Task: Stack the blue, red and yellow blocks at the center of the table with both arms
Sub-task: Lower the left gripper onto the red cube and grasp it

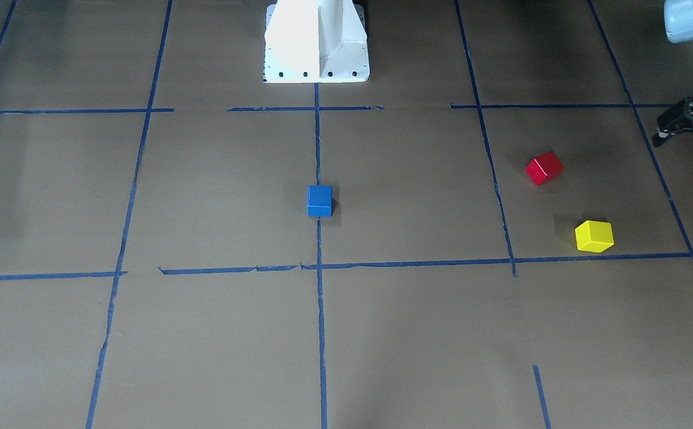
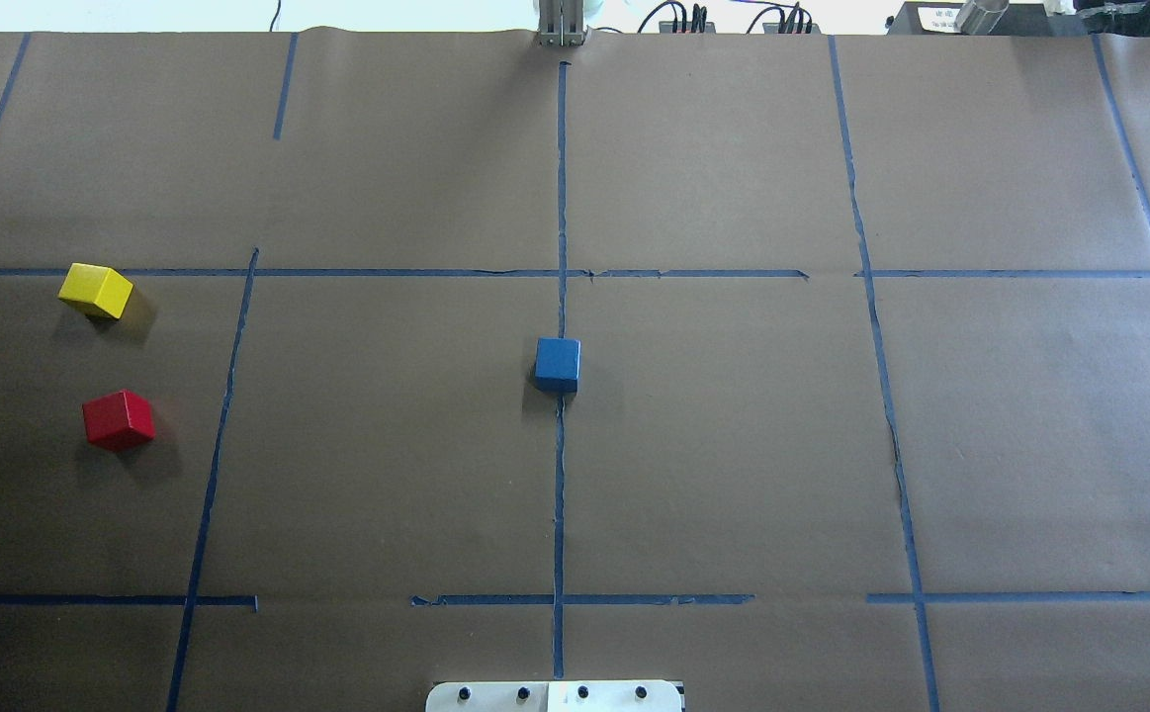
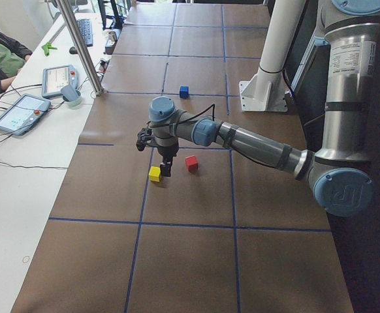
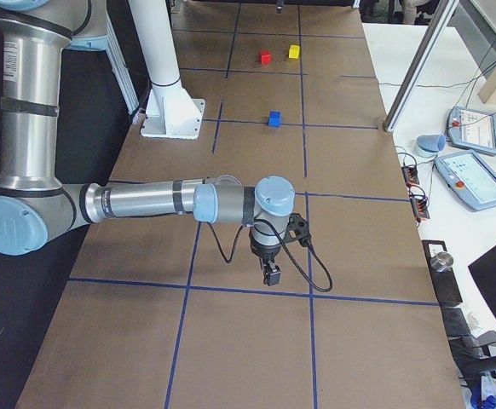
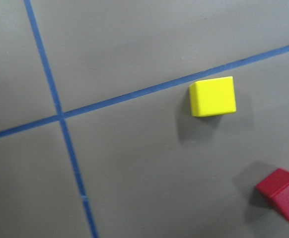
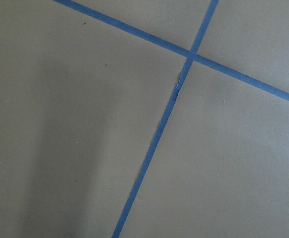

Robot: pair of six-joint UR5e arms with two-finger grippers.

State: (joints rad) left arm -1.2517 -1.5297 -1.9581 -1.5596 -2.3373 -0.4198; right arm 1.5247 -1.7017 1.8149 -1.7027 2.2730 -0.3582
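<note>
The blue block (image 1: 319, 201) sits at the table's center on the middle tape line, also in the overhead view (image 2: 557, 363). The red block (image 2: 119, 419) and the yellow block (image 2: 96, 290) lie apart on the robot's left side, and both show in the left wrist view: yellow (image 5: 212, 96), red (image 5: 282, 193). My left gripper (image 1: 686, 143) hovers above the table beside them, empty, its fingers spread. It also shows in the exterior left view (image 3: 166, 171). My right gripper (image 4: 271, 274) shows only in the exterior right view, low over bare paper; I cannot tell if it is open.
Brown paper with blue tape grid lines (image 2: 560, 494) covers the table. The white robot base (image 1: 316, 42) stands at the table's near edge. Tablets and cables (image 4: 465, 162) lie on a side table beyond the far edge.
</note>
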